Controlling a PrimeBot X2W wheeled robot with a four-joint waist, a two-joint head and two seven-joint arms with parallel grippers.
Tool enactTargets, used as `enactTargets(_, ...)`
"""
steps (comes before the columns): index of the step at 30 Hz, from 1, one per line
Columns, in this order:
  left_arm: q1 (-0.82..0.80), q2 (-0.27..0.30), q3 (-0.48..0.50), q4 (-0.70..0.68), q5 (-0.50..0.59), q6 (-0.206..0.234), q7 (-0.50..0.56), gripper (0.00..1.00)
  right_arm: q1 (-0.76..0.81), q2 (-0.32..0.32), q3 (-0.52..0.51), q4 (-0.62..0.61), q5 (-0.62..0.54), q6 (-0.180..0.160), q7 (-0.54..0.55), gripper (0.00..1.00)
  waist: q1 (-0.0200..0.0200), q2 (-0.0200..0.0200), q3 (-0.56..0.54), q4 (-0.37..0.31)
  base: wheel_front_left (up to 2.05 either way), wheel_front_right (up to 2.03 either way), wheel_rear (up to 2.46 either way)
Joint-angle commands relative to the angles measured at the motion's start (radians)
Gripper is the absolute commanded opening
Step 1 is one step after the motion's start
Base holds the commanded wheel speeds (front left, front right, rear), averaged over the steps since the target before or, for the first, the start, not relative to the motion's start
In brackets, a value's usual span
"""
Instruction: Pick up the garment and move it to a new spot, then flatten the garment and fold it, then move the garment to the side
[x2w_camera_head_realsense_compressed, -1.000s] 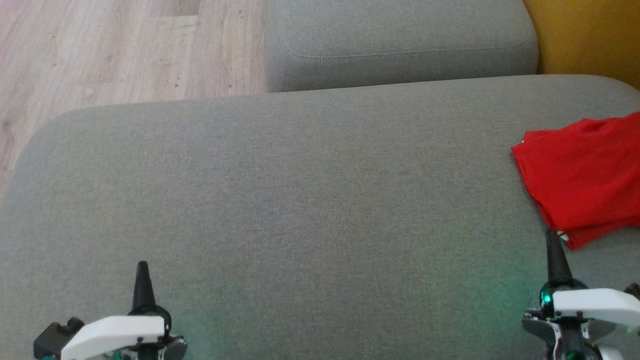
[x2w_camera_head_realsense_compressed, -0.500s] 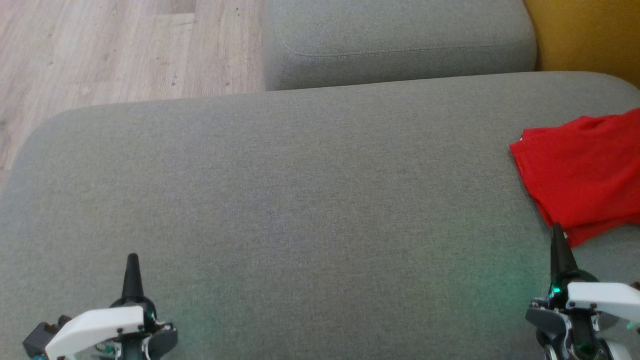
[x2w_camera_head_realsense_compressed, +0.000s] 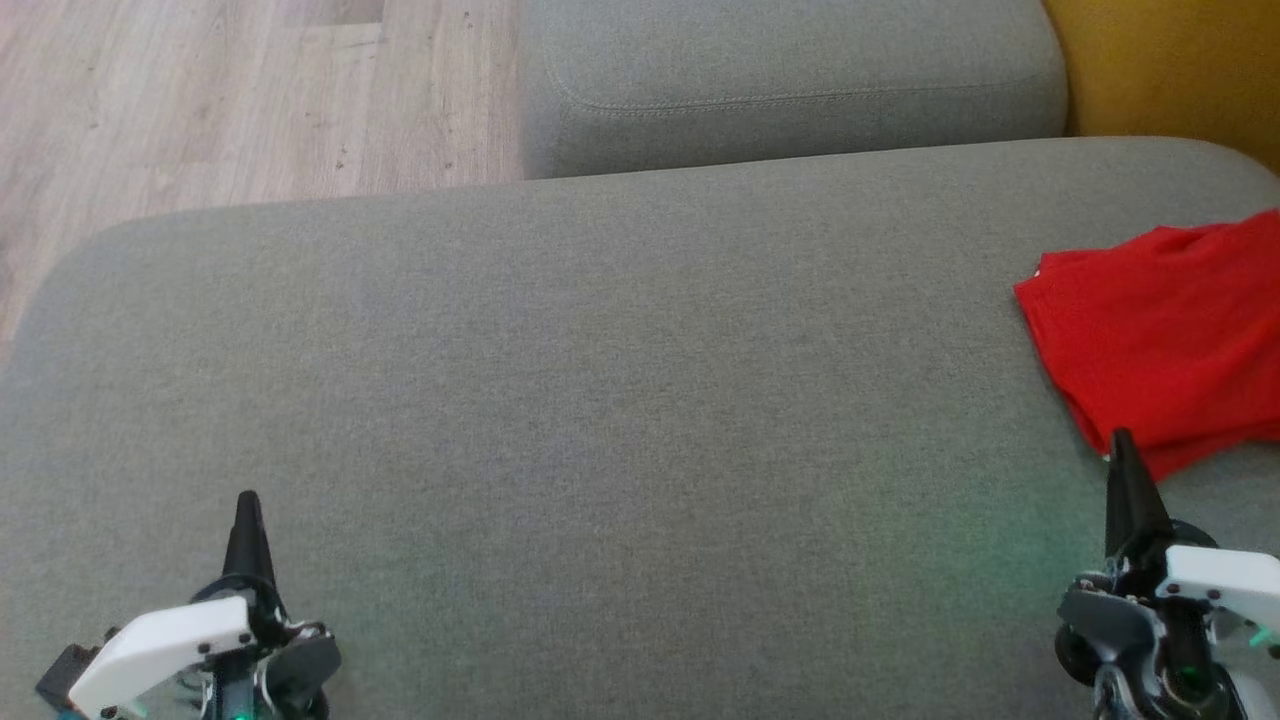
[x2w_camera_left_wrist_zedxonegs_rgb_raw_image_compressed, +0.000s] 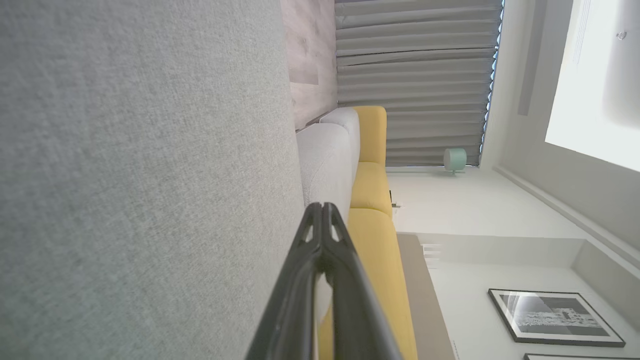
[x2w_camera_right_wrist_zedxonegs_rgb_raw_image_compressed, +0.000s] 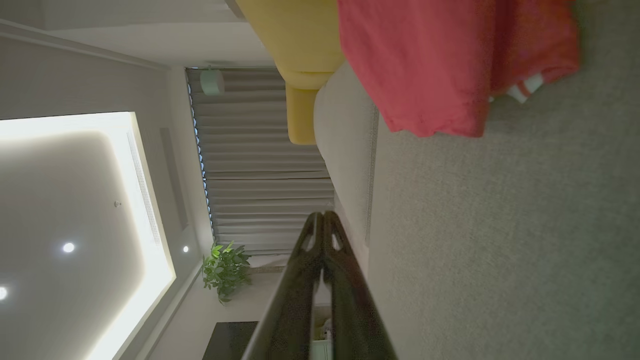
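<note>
The garment (x2w_camera_head_realsense_compressed: 1160, 345) is red and lies folded at the right edge of the grey sofa cushion (x2w_camera_head_realsense_compressed: 600, 400); the right wrist view shows the garment (x2w_camera_right_wrist_zedxonegs_rgb_raw_image_compressed: 440, 60) at its top with a white striped trim. My right gripper (x2w_camera_head_realsense_compressed: 1120, 440) hovers low at the lower right, fingers pressed together, its tip just in front of the garment's near corner and holding nothing. At the lower left my left gripper (x2w_camera_head_realsense_compressed: 246, 500) is shut and empty over bare cushion. Both wrist views show the fingertips closed, left gripper (x2w_camera_left_wrist_zedxonegs_rgb_raw_image_compressed: 322, 206) and right gripper (x2w_camera_right_wrist_zedxonegs_rgb_raw_image_compressed: 322, 215).
A second grey cushion (x2w_camera_head_realsense_compressed: 790, 80) sits behind the main one. Wooden floor (x2w_camera_head_realsense_compressed: 200, 100) lies at the upper left and a yellow sofa (x2w_camera_head_realsense_compressed: 1170, 70) at the upper right. The wide middle of the cushion is bare fabric.
The head view has shifted slightly, so the scene slides left and up. Both grippers have spread outward a little. The garment has stayed where it lay.
</note>
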Motion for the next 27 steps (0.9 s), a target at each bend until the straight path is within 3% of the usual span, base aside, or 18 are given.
enactTargets(1, -0.056, 0.012, 0.038, -0.024, -0.029, -0.014, 0.009, 0.00, -0.066, -0.018, 0.015, -0.030, 0.032, -0.001, 0.014, 0.00, 0.0000, 0.0000, 0.000, -0.001, 0.00, 0.00, 0.00)
enactTargets(27, -0.058, 0.004, 0.051, -0.023, -0.026, -0.015, 0.019, 0.00, -0.068, -0.011, 0.004, -0.029, 0.030, -0.001, 0.024, 0.00, 0.0000, 0.0000, 0.000, -0.001, 0.00, 0.00, 0.00)
